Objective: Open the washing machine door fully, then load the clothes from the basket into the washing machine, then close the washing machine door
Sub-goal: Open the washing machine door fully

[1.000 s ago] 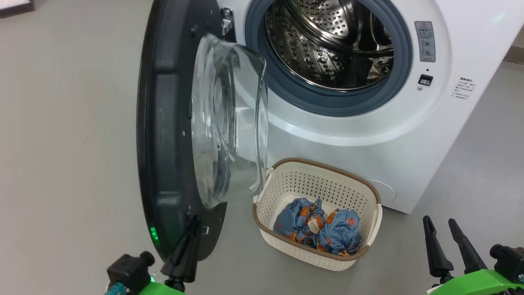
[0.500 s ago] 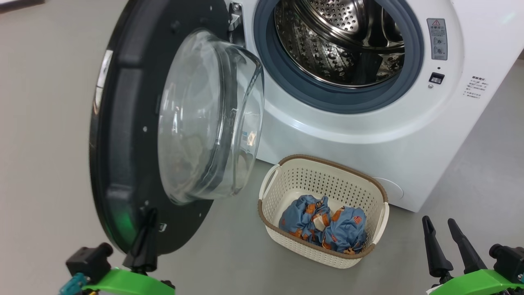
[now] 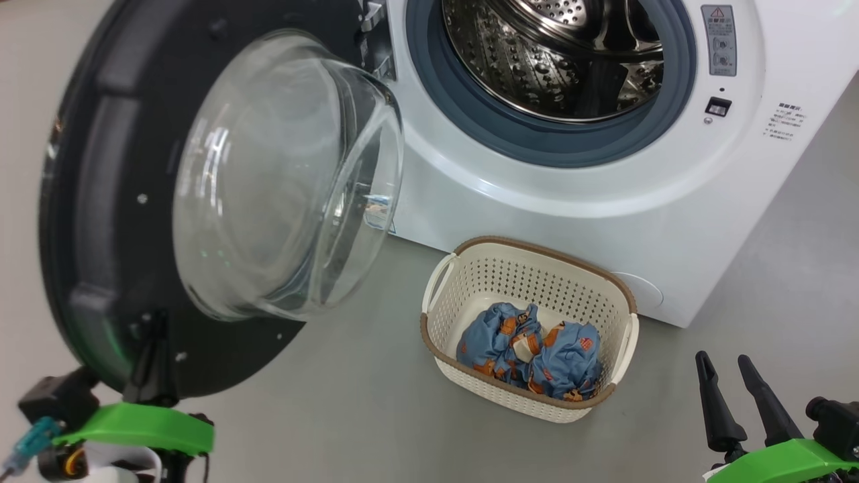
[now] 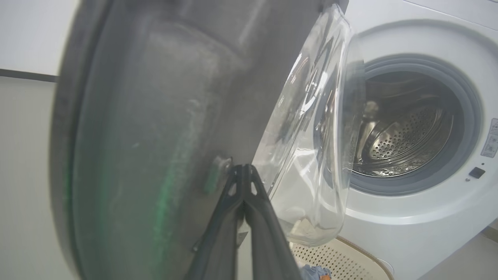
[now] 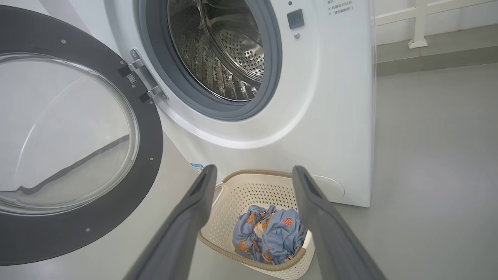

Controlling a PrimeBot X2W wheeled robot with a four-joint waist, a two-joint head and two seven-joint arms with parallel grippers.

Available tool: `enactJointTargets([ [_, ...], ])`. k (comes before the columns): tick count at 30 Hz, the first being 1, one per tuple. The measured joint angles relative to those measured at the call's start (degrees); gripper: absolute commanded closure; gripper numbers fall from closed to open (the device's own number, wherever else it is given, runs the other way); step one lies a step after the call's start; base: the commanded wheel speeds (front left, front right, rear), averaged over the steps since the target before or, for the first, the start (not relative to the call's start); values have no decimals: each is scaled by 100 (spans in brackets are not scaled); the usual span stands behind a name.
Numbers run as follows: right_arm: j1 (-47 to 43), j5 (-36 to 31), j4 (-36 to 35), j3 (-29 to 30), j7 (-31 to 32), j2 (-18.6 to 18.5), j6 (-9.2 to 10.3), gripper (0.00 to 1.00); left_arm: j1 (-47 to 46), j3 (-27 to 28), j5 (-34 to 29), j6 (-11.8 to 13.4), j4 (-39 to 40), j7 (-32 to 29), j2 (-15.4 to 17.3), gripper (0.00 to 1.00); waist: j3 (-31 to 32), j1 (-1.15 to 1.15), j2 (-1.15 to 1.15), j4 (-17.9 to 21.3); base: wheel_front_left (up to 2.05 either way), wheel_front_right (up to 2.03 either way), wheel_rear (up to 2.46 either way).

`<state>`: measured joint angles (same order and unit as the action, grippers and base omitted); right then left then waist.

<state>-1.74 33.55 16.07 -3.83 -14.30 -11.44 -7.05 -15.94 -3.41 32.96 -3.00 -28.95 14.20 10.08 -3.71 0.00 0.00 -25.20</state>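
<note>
The washing machine door (image 3: 100, 201) stands wide open to the left, its glass bowl (image 3: 282, 174) bulging toward me. My left gripper (image 3: 151, 355) is shut, its joined tips (image 4: 243, 168) resting against the door's inner black face near the lower rim. The washing machine (image 3: 537, 194) shows its steel drum (image 3: 557, 60). On the floor in front of it, the cream basket (image 3: 537, 245) holds the blue printed clothes (image 3: 530, 355). My right gripper (image 3: 723, 359) is open and holds nothing. In the right wrist view its fingers (image 5: 202, 194) frame the basket (image 5: 249, 190) and the clothes (image 5: 268, 233).
Grey floor (image 3: 349, 402) surrounds the basket. A grey-blue gasket (image 3: 530, 144) rings the drum mouth. A warning label (image 3: 719, 40) and the latch slot (image 3: 717, 106) sit right of the opening. The door hinge (image 5: 144, 79) is on the left side.
The door has swung further open to the left, and my left gripper has travelled left with it against the inner face. The right gripper has stayed put.
</note>
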Motion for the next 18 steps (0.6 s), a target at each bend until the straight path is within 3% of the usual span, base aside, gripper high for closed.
enactJointTargets([
  [9, 51, -4, -16, -1, 0, -87, 0, 0, -317, 856, -491, -10, -305, 1, 71, 100, -206, 0, 0, 88, 0, 0, 0],
  [18, 287, -86, -79, 5, 0, -202, 0, 0, -855, 1637, -961, -187, -582, 20, 80, 100, -539, 0, 0, 118, 0, 0, 0],
])
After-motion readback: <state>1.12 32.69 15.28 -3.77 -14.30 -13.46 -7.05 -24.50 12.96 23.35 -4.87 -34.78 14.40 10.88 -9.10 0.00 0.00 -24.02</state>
